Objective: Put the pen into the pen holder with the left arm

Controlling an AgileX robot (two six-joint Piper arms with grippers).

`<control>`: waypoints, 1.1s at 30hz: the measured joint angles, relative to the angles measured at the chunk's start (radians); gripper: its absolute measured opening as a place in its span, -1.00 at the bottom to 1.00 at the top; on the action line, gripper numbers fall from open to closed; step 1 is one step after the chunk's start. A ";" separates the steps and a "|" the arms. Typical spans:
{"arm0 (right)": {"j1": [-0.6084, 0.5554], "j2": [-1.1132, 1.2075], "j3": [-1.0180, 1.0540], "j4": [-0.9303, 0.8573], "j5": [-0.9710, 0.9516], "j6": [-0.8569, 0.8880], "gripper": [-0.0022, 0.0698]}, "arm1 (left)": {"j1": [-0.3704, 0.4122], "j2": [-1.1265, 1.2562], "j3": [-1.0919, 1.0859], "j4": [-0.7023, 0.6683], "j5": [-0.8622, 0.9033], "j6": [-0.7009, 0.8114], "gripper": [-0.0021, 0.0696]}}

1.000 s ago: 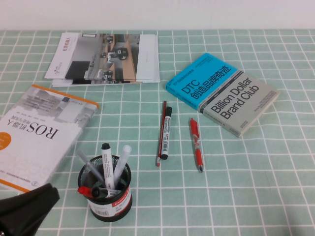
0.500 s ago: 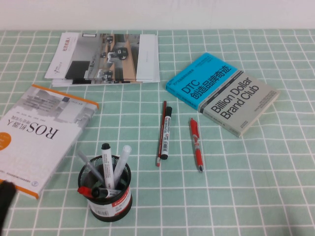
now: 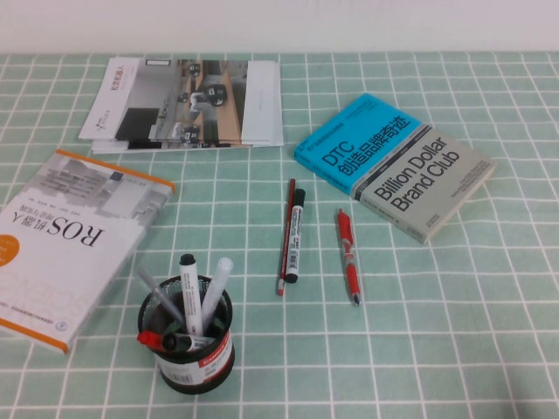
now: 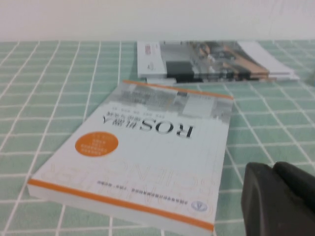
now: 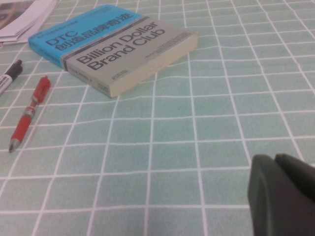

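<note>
Quick report from my end. The pen (image 3: 189, 292) was standing in the pen holder (image 3: 188, 365), black cap up, leaning a bit. It shared the mesh cup with a grey pen (image 3: 157, 292), a clear-capped one (image 3: 217, 286) and something red and black lying low against the rim (image 3: 162, 339). The holder sat on the green checked tablecloth (image 3: 454, 332), near my edge and just beside the near corner of the ROS book (image 3: 61, 249).

My left gripper (image 4: 273, 177) didn't show in the high view at all. From its own wrist camera it was just a dark lump low over the cloth, by the ROS book's near corner. Neither the pen nor the holder was in that shot, so they were clearly apart. It was closed, with nothing in it.

Same deal with my right gripper (image 5: 275, 169): a dark shape over bare cloth, well apart from the red pen (image 3: 348, 256) and the Billion Dollar Brand Club book (image 3: 397, 166). It was closed on nothing too.

The look-alike marker (image 3: 294, 236) lay flat mid-table, touching a thin dark-red pencil (image 3: 286, 236) along its left side. The magazines (image 3: 188, 103) were at the far edge.
</note>
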 joint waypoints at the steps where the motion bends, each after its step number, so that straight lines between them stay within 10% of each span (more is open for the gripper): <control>1: 0.000 0.000 0.000 0.000 0.000 0.000 -1.00 | 0.002 0.000 0.017 0.000 -0.012 0.000 -0.95; 33: 0.000 0.000 0.000 0.000 0.000 0.000 -1.00 | 0.004 0.000 0.035 0.000 0.122 0.013 -0.95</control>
